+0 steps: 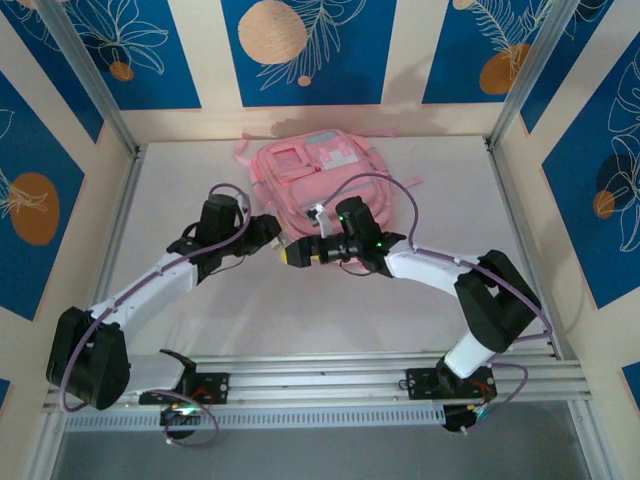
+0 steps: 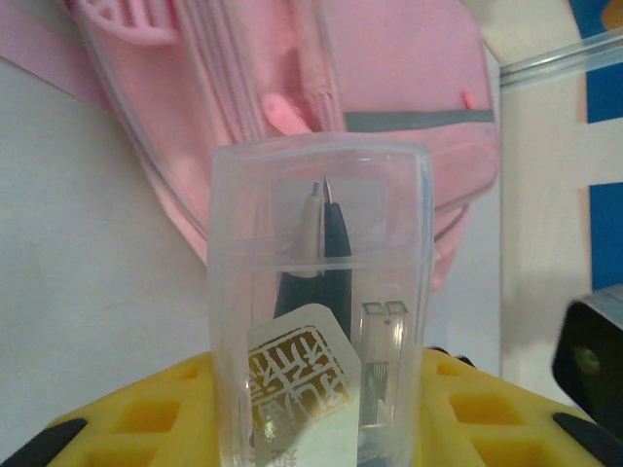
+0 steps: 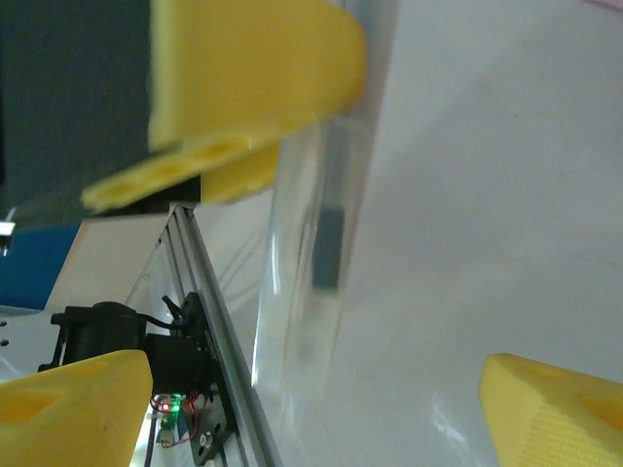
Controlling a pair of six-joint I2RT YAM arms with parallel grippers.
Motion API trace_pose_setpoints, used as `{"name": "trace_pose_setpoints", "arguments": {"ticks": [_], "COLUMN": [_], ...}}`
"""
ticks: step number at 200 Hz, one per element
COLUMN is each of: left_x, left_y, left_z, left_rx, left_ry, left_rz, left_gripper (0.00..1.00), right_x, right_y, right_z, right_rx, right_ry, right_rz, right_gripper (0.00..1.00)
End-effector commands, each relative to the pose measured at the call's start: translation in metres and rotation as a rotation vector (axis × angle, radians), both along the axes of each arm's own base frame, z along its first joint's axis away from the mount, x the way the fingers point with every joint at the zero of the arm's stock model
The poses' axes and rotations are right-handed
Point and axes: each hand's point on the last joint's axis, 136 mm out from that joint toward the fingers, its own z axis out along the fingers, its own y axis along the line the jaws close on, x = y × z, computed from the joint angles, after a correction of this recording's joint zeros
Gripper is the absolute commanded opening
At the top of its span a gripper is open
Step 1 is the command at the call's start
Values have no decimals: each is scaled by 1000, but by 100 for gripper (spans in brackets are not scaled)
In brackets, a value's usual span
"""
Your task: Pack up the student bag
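Note:
The pink student bag (image 1: 310, 165) lies flat at the back middle of the table, front pockets up; its zipped side with a grey stripe shows in the left wrist view (image 2: 409, 78). My left gripper (image 2: 321, 394) is shut on a clear plastic case (image 2: 321, 243) holding pens and a gold-printed card, just in front of the bag. In the top view the left gripper (image 1: 272, 233) meets the right gripper (image 1: 297, 251) near the bag's front edge. The right gripper (image 3: 311, 413) is open, its yellow fingertips (image 3: 73, 409) spread either side of the case's end (image 3: 311, 292).
The white table (image 1: 250, 320) has raised side walls and an aluminium rail (image 1: 330, 370) along its near edge. The right arm's purple cable (image 1: 395, 185) loops over the bag's right side. Thin pink straps (image 1: 243, 152) trail from the bag's back left.

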Motion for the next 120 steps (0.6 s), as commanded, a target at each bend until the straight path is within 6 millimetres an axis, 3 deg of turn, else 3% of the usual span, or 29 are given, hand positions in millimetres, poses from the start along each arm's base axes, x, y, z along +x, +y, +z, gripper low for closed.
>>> {"name": "trace_pose_setpoints", "arguments": {"ticks": [1,25,71,86,94,98,105,120], "left_x": [1,-1,0,1,2,3,4,13], "left_y": [-17,-24,-29,-28,-26,-24,-18,-5], "left_z": [17,14,17,18,19,20,23,36], "left_rx": [-79,-94,-99,-84,-61,-47,-13,87], "left_ry": [-27,-21,-32,-40,-51,-60,-84,-178], "left_rz": [-12,-16,-25,-28,-26,-20,-6,20], "left_gripper": [37,37,42,63,83,98,100,100], "right_x": [8,10,9,8,8,8,9,12], "right_y": [10,14,9,4,1,-1,-7,-20], "right_z": [11,9,4,6,7,7,7,8], "right_rx": [26,32,34,50,60,64,73,89], "right_ry": [-51,-36,-3,13,18,23,35,51], "right_rz": [11,16,6,9,7,6,-1,-25], "right_gripper": [85,71,27,19,15,12,8,7]}}
